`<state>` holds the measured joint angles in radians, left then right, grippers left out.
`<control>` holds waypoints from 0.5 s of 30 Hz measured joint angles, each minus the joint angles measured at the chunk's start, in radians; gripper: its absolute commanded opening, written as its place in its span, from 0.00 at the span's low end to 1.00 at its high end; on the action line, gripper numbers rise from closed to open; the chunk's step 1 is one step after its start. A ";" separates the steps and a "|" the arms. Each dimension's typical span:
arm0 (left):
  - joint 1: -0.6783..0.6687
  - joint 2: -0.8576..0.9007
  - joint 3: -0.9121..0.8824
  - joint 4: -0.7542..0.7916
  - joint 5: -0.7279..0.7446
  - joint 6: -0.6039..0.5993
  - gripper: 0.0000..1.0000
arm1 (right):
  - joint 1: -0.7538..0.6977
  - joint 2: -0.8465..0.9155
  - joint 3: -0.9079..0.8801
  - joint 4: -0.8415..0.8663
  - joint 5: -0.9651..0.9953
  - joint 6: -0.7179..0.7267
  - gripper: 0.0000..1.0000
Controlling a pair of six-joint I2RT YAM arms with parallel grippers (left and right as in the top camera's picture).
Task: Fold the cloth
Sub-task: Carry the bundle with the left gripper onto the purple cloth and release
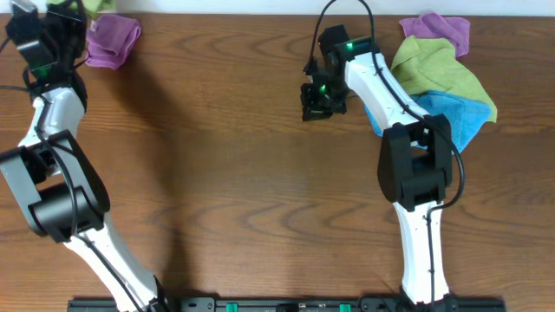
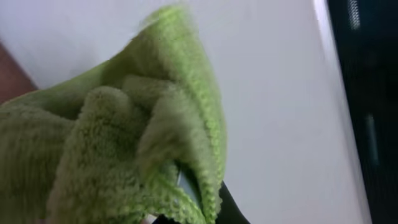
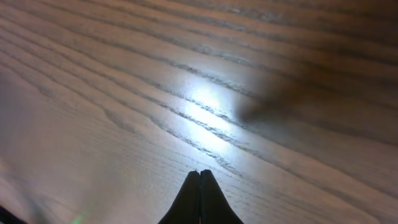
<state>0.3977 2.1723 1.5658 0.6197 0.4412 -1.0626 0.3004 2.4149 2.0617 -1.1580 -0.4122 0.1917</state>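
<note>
My left gripper [image 1: 61,22] is at the far left corner of the table, shut on a green cloth [image 1: 76,10]. In the left wrist view the fuzzy green cloth [image 2: 124,137] bunches over the jaws [image 2: 193,208] and hides most of them. A purple cloth [image 1: 113,39] lies crumpled just right of that gripper. My right gripper [image 1: 316,97] is shut and empty over bare wood at the back middle. Its closed fingertips [image 3: 199,175] show above the table [image 3: 124,93].
A pile of cloths lies at the back right beside the right arm: a purple one [image 1: 444,30], a green one [image 1: 442,74] and a blue one [image 1: 464,117]. A white wall [image 2: 280,93] lies beyond the table's far edge.
</note>
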 measured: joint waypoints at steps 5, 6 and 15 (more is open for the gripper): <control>0.033 0.153 0.077 0.076 0.024 -0.068 0.06 | 0.005 0.000 0.000 -0.010 0.000 0.000 0.01; 0.034 0.182 0.095 0.076 0.030 -0.073 0.06 | 0.008 0.000 0.000 -0.011 0.000 0.000 0.01; 0.031 0.310 0.232 0.069 0.161 -0.116 0.06 | 0.050 0.000 0.000 -0.014 0.005 -0.002 0.01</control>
<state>0.4282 2.4821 1.7973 0.6891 0.6018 -1.1790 0.3500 2.4149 2.0617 -1.1721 -0.4076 0.1898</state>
